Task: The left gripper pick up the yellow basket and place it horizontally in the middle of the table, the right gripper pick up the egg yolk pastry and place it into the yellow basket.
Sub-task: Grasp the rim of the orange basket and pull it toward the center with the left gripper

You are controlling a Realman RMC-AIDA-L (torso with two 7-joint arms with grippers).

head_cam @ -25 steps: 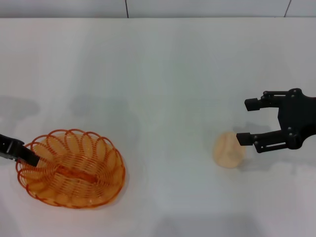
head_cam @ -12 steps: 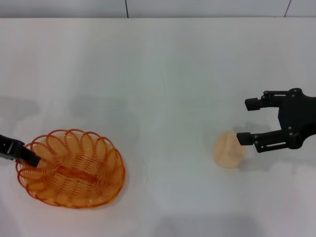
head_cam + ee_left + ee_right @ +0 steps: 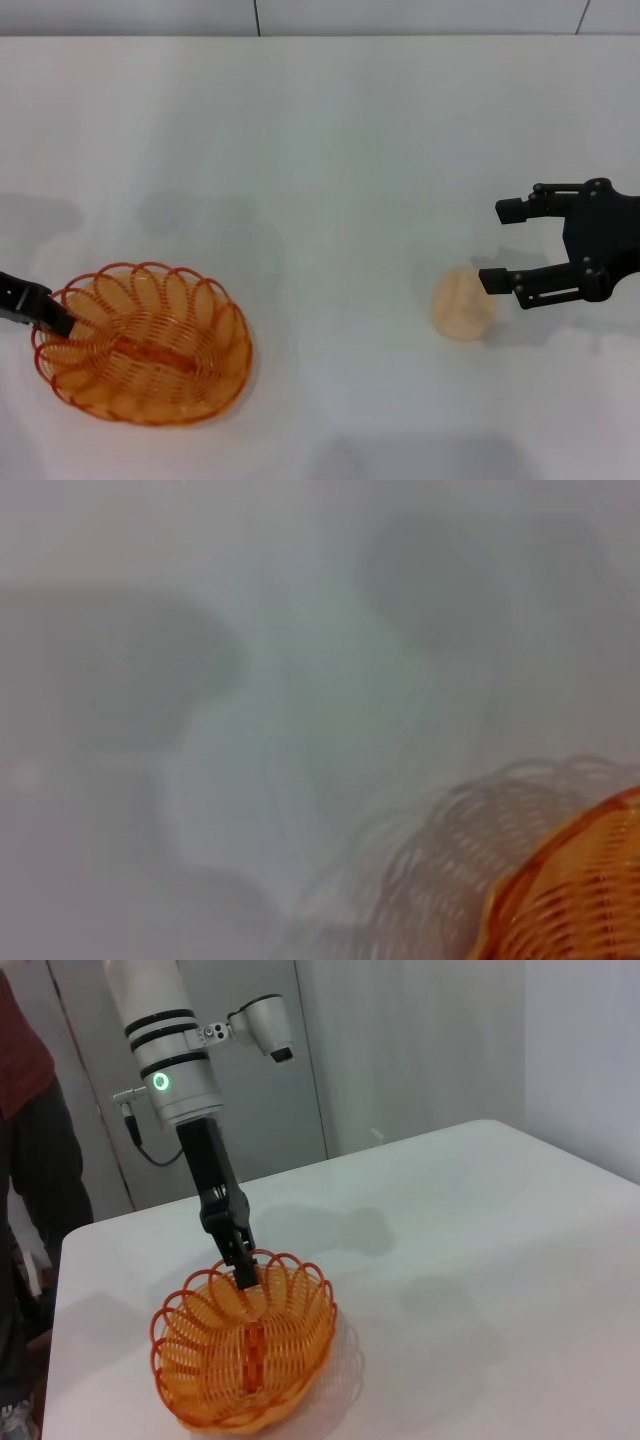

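Left tool: black and slim, below a silver-grey joint with black bands, a green ring light and a black cable. Right tool: black, two-fingered, angular.

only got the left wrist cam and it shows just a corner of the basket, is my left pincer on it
observer: yes, the left pincer is closing on the rim of the yellow basket, at its left side.
operator: where's the basket on the table
observer: front left of the table, not the middle.
operator: and the pastry
observer: the egg yolk pastry lies on the table's right part; the right pincer is open beside it, not around it.
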